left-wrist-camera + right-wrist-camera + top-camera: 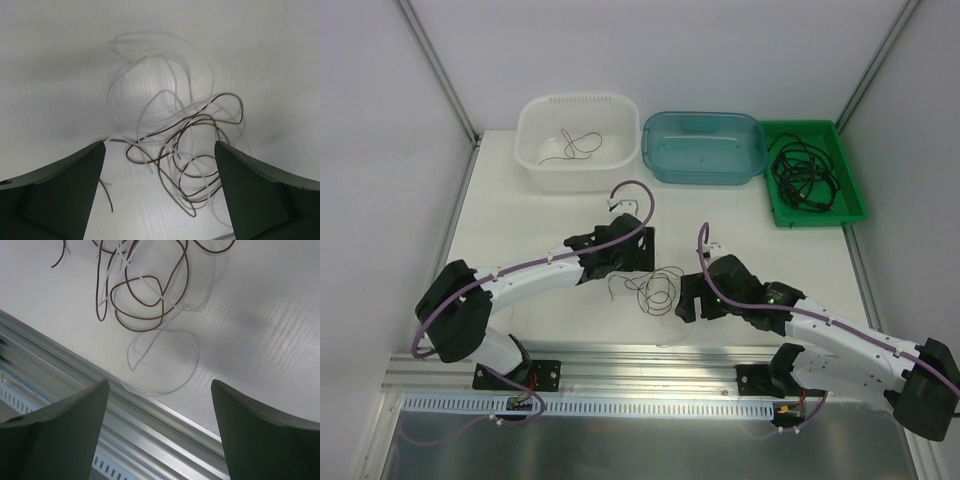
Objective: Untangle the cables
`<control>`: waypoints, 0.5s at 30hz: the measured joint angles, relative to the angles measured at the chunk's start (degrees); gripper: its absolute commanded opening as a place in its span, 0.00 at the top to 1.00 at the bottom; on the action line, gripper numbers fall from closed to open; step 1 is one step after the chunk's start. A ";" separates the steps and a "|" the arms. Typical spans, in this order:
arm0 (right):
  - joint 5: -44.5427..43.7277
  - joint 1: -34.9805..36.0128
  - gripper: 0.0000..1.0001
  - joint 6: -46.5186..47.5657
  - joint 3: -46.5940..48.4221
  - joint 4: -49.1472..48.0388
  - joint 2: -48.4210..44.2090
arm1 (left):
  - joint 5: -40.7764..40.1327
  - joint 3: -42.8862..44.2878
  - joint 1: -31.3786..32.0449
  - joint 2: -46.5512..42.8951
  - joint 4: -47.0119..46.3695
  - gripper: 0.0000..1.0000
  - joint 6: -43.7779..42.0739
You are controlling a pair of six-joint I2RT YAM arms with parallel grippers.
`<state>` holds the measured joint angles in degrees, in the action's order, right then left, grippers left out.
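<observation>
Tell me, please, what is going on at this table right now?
Two robot arms are working on a loose tangle of thin brown and white wires lying on the table between them. The left gripper and the right gripper both hover over it with jaws open, holding nothing. The wires lie intertwined. More black cables sit in the green tray at the back.

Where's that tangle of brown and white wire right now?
Top view: the wire tangle lies on the table near its front rail, between the left gripper and right gripper.
</observation>
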<state>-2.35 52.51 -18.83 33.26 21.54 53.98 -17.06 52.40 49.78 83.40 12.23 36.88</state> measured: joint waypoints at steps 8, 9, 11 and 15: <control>-2.73 0.13 0.14 0.31 -0.07 -0.44 -4.20 | -3.43 12.92 -0.07 11.08 -1.33 0.12 -0.13; -2.97 0.13 0.14 0.42 -0.07 -0.46 -4.57 | -3.67 13.49 -0.42 12.46 -1.36 0.14 0.04; -3.41 0.15 0.14 0.66 -0.07 -0.50 -4.92 | -3.76 13.75 -0.92 14.73 -1.18 0.14 0.81; -4.48 0.15 0.14 1.07 -0.33 -0.55 -5.66 | -2.86 14.75 -1.75 17.77 0.04 0.16 2.97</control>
<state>-6.83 52.66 -17.76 32.93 20.99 48.31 -19.92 67.16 48.03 101.16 12.27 39.86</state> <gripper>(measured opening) 0.860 0.854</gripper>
